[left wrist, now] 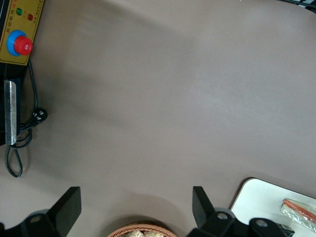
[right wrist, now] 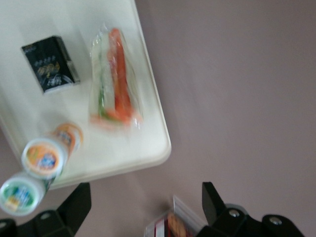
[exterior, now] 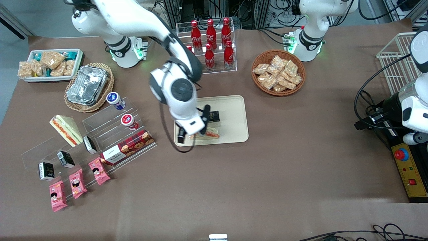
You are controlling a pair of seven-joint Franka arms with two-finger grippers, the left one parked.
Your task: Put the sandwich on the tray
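Observation:
The sandwich (exterior: 211,134), a clear-wrapped wedge with a green layer and an orange stripe, lies flat on the beige tray (exterior: 234,113), near the tray's edge closest to the front camera. In the right wrist view the sandwich (right wrist: 114,79) rests on the tray (right wrist: 148,143) apart from the fingers. My right gripper (exterior: 193,129) hovers over the tray's corner at the working arm's end. The gripper (right wrist: 145,200) is open and empty, above bare tablecloth just off the tray's rim. The sandwich (left wrist: 298,210) and tray (left wrist: 256,197) also show in the left wrist view.
A small black box (right wrist: 49,64) lies on the tray beside the sandwich. Two lidded cups (right wrist: 47,155) stand at the tray's edge. A red cookie box (exterior: 128,147), acrylic steps, snack packs and a second sandwich (exterior: 66,129) lie toward the working arm's end. Cola bottles (exterior: 210,40) and a snack basket (exterior: 278,72) stand farther back.

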